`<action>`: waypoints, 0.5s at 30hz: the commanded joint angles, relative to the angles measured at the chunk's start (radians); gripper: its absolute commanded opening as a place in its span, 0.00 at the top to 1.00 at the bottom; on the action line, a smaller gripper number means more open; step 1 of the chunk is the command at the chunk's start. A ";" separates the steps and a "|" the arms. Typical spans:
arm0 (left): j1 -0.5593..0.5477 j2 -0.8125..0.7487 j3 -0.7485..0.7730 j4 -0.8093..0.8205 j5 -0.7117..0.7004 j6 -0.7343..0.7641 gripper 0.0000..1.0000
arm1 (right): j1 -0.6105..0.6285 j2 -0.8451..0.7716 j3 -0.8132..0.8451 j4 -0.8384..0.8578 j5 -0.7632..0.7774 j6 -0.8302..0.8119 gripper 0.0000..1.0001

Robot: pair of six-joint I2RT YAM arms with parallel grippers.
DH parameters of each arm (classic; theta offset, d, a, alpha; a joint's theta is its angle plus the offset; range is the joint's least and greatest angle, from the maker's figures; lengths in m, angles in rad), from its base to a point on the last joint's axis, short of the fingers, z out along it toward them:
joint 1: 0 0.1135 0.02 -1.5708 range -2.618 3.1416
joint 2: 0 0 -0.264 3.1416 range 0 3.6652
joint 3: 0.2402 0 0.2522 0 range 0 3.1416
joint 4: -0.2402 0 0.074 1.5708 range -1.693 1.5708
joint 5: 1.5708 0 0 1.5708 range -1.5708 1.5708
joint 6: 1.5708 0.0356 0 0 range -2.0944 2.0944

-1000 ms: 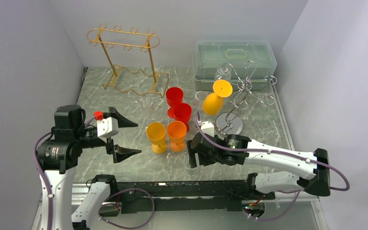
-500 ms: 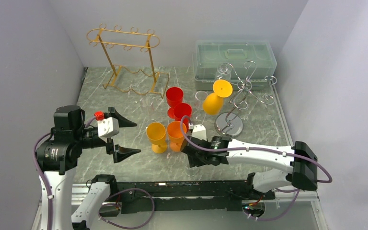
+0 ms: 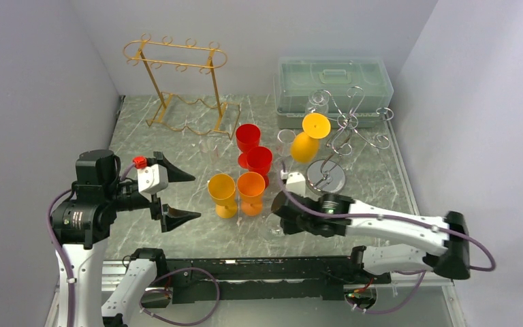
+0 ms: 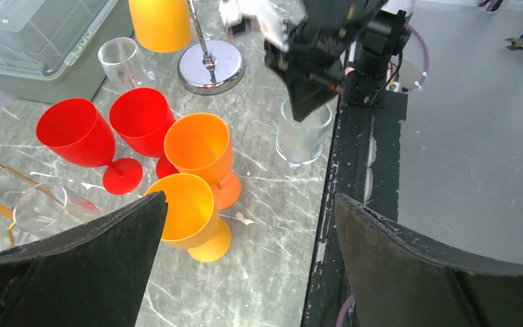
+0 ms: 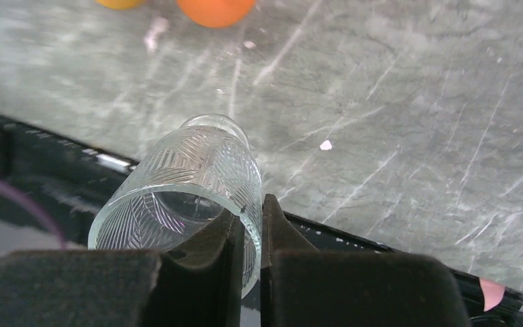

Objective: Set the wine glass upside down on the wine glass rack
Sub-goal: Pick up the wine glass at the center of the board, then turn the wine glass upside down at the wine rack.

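A clear cut-pattern wine glass (image 5: 184, 180) leans tilted at the table's near edge, also seen in the left wrist view (image 4: 303, 133). My right gripper (image 5: 250, 208) is shut on its rim, one finger inside the bowl and one outside. From above, the right gripper (image 3: 278, 210) sits just right of the orange glass. The silver wine glass rack (image 3: 346, 128) stands at the back right with a yellow glass (image 3: 303, 144) hanging upside down from it. My left gripper (image 3: 195, 196) hovers wide open at the left, holding nothing (image 4: 248, 204).
Two red glasses (image 3: 248, 136), an orange glass (image 3: 250, 189) and a yellow glass (image 3: 222, 193) cluster mid-table. Another clear glass (image 3: 286, 139) stands by the rack. A gold rack (image 3: 177, 82) is at the back left, a lidded plastic box (image 3: 334, 82) behind the silver rack.
My right gripper went from open to shut, pinching the clear glass's rim, and its wrist shifted slightly right. The left arm stayed still.
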 commanded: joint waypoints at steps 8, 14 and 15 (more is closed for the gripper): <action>-0.001 -0.012 -0.026 0.338 0.116 -0.455 0.01 | -0.001 -0.205 0.422 -0.035 0.039 -0.193 1.00; -0.001 0.046 -0.062 0.534 0.112 -0.777 0.01 | -0.001 -0.129 0.507 0.222 0.136 -0.308 1.00; -0.001 0.060 -0.054 0.537 0.109 -0.793 0.00 | -0.002 -0.118 0.510 0.271 0.144 -0.323 1.00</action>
